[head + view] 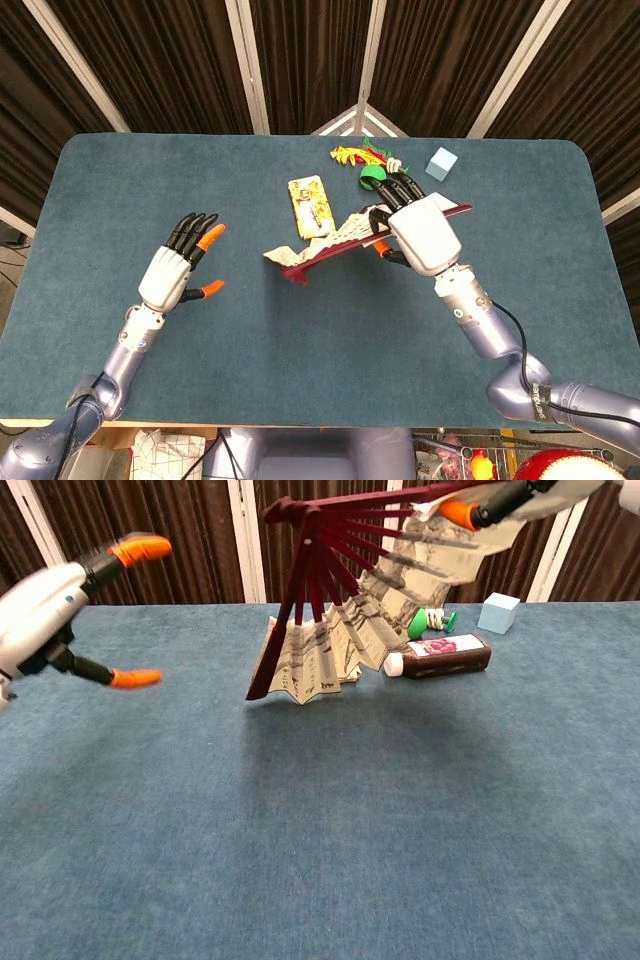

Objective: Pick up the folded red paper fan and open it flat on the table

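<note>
Half-spread red paper fan point(330, 243) pinched at its right guard stick by right hand point(420, 230), hanging above the surface point(300, 340), loose end slanting left toward empty, spread-fingered left hand point(178, 270).

The head view looks steeply down from above the robot, taking in the whole table point(120, 190). The chest view sits low and close, facing level across it. The 2 views share the fan point(325, 245) and far clutter.

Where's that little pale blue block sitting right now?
The pale blue block sits at the table's far right in the head view, just right of the green ball, beyond the right hand.
</note>
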{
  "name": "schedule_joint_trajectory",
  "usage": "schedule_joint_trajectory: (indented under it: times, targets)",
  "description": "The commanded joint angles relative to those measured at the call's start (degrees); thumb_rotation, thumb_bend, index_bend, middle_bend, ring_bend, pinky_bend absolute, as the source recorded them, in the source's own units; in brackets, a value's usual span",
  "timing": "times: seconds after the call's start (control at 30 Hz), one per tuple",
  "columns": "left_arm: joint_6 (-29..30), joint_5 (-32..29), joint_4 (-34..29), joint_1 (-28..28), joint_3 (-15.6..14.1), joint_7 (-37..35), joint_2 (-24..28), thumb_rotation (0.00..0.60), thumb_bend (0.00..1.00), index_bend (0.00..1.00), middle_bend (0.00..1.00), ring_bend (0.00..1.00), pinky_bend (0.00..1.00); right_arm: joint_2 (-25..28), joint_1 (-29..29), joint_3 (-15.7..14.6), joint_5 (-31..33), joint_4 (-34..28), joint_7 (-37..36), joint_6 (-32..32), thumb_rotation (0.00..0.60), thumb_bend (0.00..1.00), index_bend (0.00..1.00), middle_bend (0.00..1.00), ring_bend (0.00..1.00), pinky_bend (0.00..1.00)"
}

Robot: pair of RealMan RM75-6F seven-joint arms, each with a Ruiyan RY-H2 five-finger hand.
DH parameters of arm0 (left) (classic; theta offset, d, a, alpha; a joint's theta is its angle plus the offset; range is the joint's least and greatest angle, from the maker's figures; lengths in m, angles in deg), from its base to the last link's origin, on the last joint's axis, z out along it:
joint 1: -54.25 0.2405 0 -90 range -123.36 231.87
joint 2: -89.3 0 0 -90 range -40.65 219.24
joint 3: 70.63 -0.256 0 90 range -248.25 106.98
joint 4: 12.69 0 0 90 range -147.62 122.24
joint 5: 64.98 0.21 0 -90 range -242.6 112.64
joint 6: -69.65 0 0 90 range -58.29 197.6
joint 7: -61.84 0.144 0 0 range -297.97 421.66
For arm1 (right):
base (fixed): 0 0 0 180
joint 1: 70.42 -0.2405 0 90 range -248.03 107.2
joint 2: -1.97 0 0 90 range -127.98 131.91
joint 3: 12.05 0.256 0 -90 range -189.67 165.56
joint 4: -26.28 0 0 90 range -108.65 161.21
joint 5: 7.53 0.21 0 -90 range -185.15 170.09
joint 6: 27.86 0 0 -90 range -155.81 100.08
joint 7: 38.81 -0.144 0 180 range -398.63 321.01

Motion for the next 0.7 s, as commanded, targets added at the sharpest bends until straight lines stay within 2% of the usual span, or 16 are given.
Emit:
schedule_joint_trajectory:
  times: [0.03,0.2,0.3,0.47,0.7]
  targets:
    - [-2.3,-0.3,-3.4,1.2,-0.8,-2.3,0.1,0.600,0.16,0.04,0.00,0.00,0.00,0.4,-0.6,0.6,0.3,-1.4,1.3,-0.4,0.600,0.45,0.81,0.18,0.22,0.17]
    - [-1.1,-1.3,-3.7,1.3,0.9,-2.2,-2.4,0.600,0.17,0.13,0.05,0.00,0.00,0.6,-0.9,0.9,0.7,-3.4,2.8,-0.7,0.600,0.45,0.81,0.18,0.22,0.17]
    - [-0.9,-2.1,-3.2,1.0,2.0,-4.0,-4.1,0.600,0.18,0.14,0.05,0.00,0.00,0.5,-0.8,0.8,0.6,-4.0,3.0,-0.4,0.600,0.45,0.81,0.18,0.22,0.17]
    - [-4.6,-4.1,-0.1,-0.9,4.1,-4.6,-8.7,0.600,0.21,0.16,0.06,0.00,0.00,0.8,-0.8,0.5,-0.1,-4.9,3.3,-0.3,0.600,0.45,0.81,0.18,0.22,0.17]
    - [-9.0,-5.0,4.4,-3.2,4.7,-4.0,-14.1,0.600,0.21,0.17,0.06,0.00,0.00,1.6,-1.0,0.9,-0.2,-7.1,3.6,-0.4,0.600,0.45,0.81,0.18,0.22,0.17]
